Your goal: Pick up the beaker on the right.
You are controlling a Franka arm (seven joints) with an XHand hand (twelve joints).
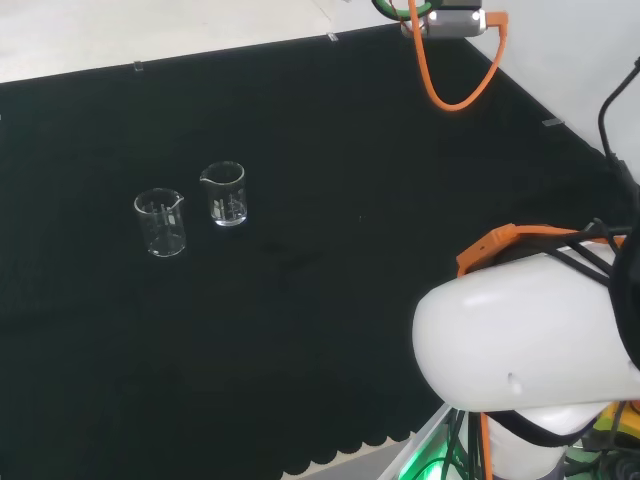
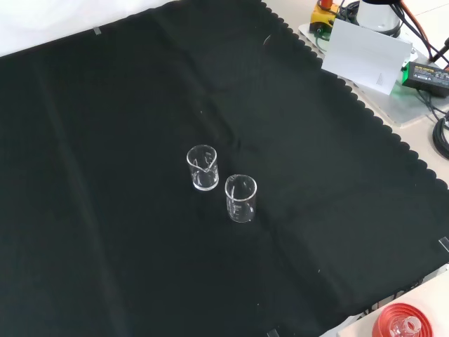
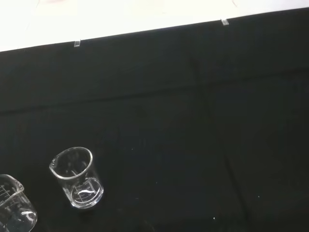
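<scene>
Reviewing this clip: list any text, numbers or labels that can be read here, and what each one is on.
No text can be read.
Right beaker: white graduation marks, too small to read.
Left beaker: faint marks, unreadable.
Black box beyond the cloth in the front view: label print too small.

Landmark: right beaker (image 1: 225,194), upright on the cloth (image 1: 330,330), head view.
Left beaker (image 1: 161,222): just beside the landmark, to its left and slightly nearer the camera; upright, apart from it.
Front view: the landmark (image 2: 203,167) lies up and left of the other beaker (image 2: 240,198).
Arm link (image 1: 530,330): well right of the landmark, nearer the camera.
</scene>
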